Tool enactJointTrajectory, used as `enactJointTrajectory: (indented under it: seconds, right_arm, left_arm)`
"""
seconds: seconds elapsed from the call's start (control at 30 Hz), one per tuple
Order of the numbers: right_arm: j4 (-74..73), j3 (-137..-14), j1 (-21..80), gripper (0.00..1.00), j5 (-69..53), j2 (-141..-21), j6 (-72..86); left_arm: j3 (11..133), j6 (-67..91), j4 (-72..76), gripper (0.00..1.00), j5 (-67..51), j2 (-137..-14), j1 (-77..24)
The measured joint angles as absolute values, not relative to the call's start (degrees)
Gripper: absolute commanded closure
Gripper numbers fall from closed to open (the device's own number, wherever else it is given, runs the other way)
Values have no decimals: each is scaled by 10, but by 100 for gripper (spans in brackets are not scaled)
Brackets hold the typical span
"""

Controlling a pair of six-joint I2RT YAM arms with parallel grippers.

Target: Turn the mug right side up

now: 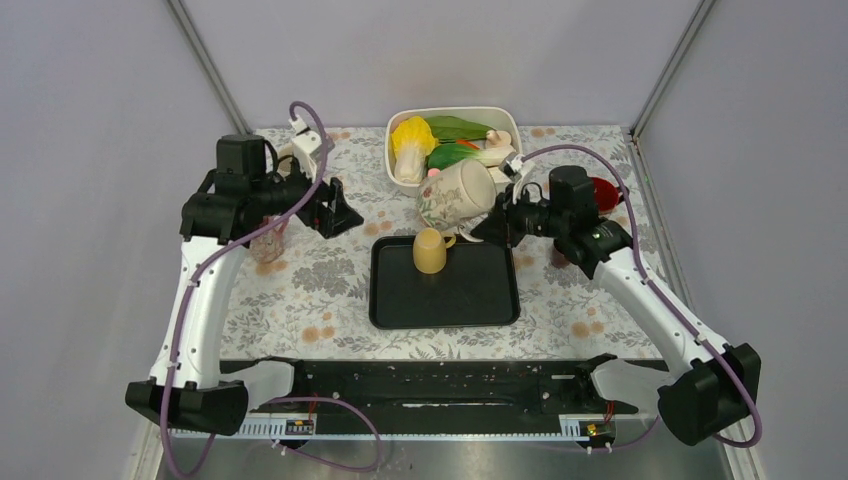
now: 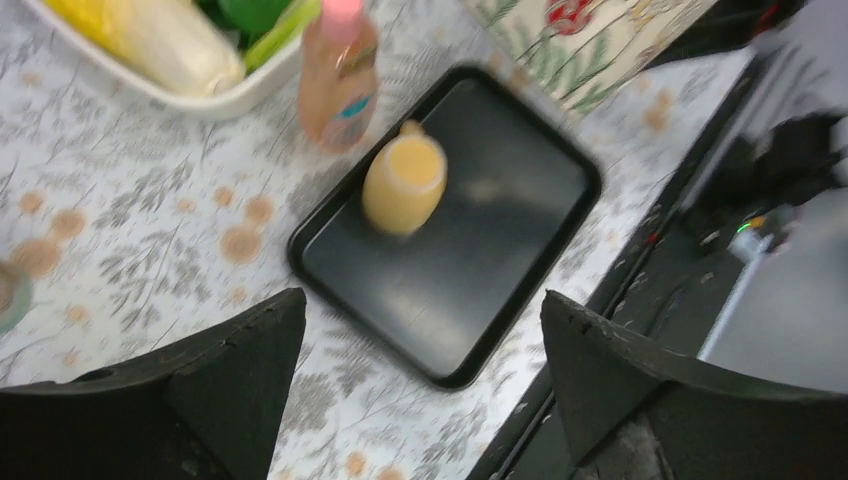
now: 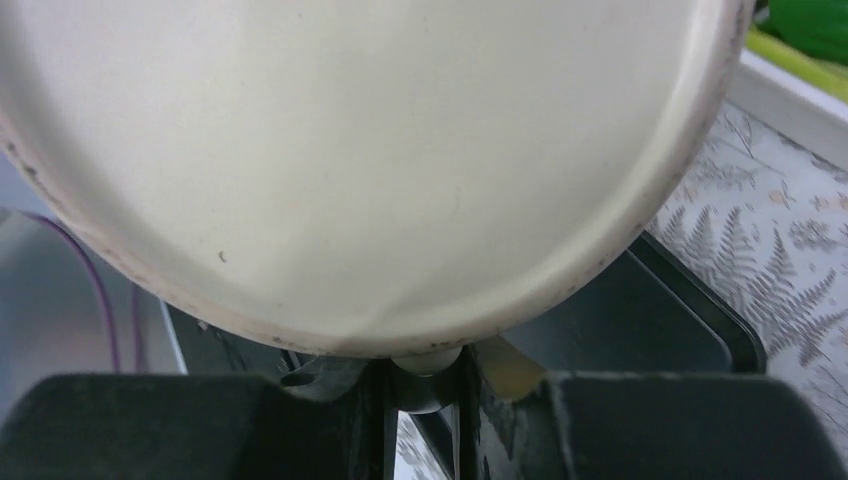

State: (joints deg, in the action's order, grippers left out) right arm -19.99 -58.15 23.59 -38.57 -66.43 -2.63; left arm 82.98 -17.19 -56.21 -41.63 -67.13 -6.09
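While the left hand (image 1: pixel 335 212) hangs spread, well apart, the right hand (image 1: pixel 490 225) pinches the floral mug (image 1: pixel 455 195) by its handle, aloft over the middle of the tabletop (image 1: pixel 300 295), long axis tilting away leftward.

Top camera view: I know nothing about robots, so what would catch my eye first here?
A big floral mug hangs tilted in the air, held by its handle by the right gripper, above the far edge of a black tray. A small yellow cup sits on that tray, and a white tub of bright vegetables stands at the back.
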Motion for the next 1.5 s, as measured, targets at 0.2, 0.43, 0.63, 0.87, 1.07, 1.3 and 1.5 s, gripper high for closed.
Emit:
enactJointTrajectory:
  seconds: [0.2, 0.43, 0.63, 0.87, 1.07, 1.3, 1.5]
  right_arm:
    - [-71, -602, 273, 100, -369, -664, 138]
    - [10, -628, 304, 100, -370, -664, 222]
    - [41, -642, 326, 100, -368, -667, 255]
    - [62, -666, 351, 100, -370, -693, 269]
    - [104, -677, 368, 100, -372, -722, 293]
    - [136, -684, 371, 45, -371, -749, 324]
    - [109, -677, 377, 1, -325, -746, 286]
  left_arm:
    - [857, 48, -415, 7, -520, -669, -67]
    - [816, 272, -220, 10, -581, -669, -98]
    - [794, 385, -107, 22, -607, -672, -126]
    - [773, 482, 5, 41, -628, -675, -155]
    - [768, 564, 89, 100, -636, -689, -166]
    - [772, 565, 102, 100, -633, -688, -167]
    - [799, 423, -83, 100, -569, -690, -164]
